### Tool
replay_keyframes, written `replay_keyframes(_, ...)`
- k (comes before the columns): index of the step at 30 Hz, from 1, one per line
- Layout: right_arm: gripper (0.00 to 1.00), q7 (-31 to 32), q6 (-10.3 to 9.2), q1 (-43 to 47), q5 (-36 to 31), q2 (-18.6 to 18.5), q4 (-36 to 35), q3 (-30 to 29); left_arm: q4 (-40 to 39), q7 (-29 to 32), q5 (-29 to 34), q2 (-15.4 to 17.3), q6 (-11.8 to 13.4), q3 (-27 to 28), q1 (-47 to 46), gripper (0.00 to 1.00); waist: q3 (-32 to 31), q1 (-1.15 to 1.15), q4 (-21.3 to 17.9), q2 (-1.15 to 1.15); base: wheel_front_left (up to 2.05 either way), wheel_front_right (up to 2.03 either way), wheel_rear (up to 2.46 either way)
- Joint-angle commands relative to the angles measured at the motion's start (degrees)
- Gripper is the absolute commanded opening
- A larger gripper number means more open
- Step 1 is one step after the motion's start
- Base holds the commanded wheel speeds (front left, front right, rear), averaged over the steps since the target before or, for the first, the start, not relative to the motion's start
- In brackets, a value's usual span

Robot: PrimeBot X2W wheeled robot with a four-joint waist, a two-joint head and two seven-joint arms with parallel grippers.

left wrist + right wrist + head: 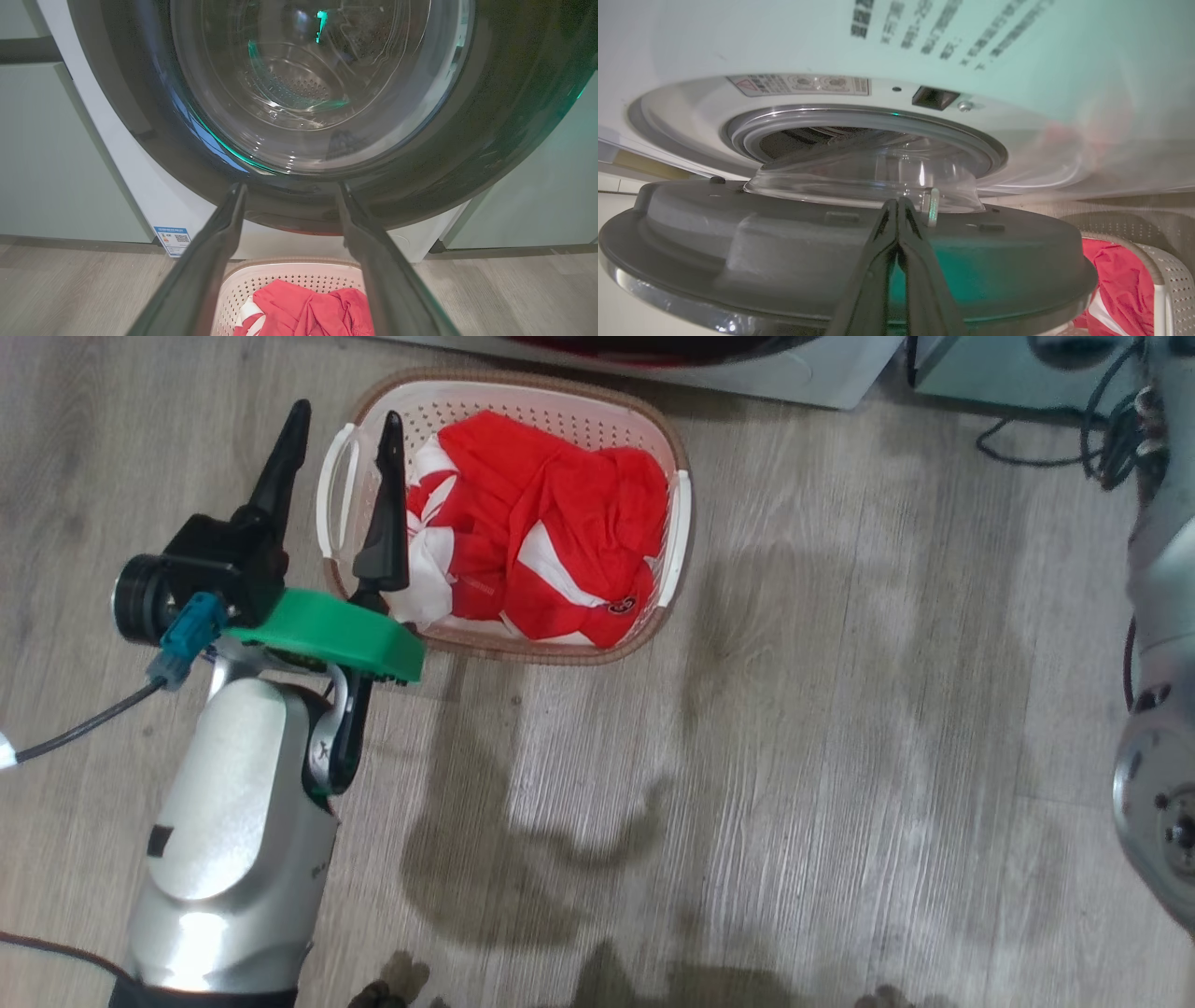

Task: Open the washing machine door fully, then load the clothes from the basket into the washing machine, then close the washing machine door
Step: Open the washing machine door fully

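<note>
1. Washing machine: the head view cuts it off at the 12 o'clock edge, so we see only a white lower strip. In the right wrist view the print on its front is too blurred to read.
2. Washing machine door: its black rim runs out of the left wrist view at 12 and 3 o'clock. We make out drum holes through glare on the glass. In the right wrist view its dark inner face stands off from the grey seal, so it is ajar. We cannot tell how far.
3. Basket: it sits on the floor in front of the machine, its bottom hidden under the load. The left wrist view cuts it off at 6 o'clock.
4. Clothes: red with white stripes, heaped in the basket. We cannot count the pieces.
5. Left gripper: fingers spread wide, holding nothing. The basket's 9 o'clock handle shows between them and the clothes lie at 3 o'clock. We cannot judge its height above the basket. From its wrist, the door fills 12 o'clock.
6. Right gripper: fingers pressed together, nothing between them. The tips point to 12 o'clock at the base of the glass bowl. We cannot tell whether they touch it. Basket and clothes sit at 4 o'clock.
7. Right forearm: silver, cut off by the head view's 3 o'clock edge.
</note>
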Motion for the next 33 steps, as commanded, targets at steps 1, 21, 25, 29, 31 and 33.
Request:
replay_keyframes(1,0.00,1.11,0.05,-0.02,0.43,1.14,-2.89,0.95,-1.48,-0.54,0.67,0.98,-0.17,1.90,0.04,1.00,-0.73,0.00,-0.16,0.00,0.00,0.00,0.00)
replay_keyframes(21,0.00,8.80,0.05,14.30,4.40,2.82,-10.39,3.29,0.05,-0.55,0.99,0.09,-0.86,-0.26,5.75,1.00,-9.76,0.00,1.56,0.00,0.00,0.00,0.00)
replay_keyframes(25,0.00,10.15,0.05,17.48,5.15,3.12,-11.77,4.14,0.16,-0.55,0.67,0.01,-0.70,-0.39,7.40,1.00,-11.75,0.00,2.33,0.00,0.00,0.00,0.00)
replay_keyframes(29,0.00,11.39,0.05,20.58,6.11,3.33,-13.28,5.03,-0.13,-0.55,0.39,0.04,-0.36,-0.33,9.04,1.00,-13.53,0.00,3.31,0.00,0.00,0.00,0.00)
replay_keyframes(31,0.00,11.84,0.05,22.18,6.65,3.41,-14.11,5.54,-0.40,-0.55,0.26,0.04,-0.09,-0.22,9.78,1.00,-14.38,0.00,3.87,0.00,0.00,0.00,0.00)
replay_keyframes(33,0.00,12.36,0.05,23.77,7.16,3.48,-14.94,6.23,-0.74,-0.55,0.07,0.03,0.15,-0.09,10.52,1.00,-15.10,0.00,4.47,0.00,0.00,0.00,0.00)
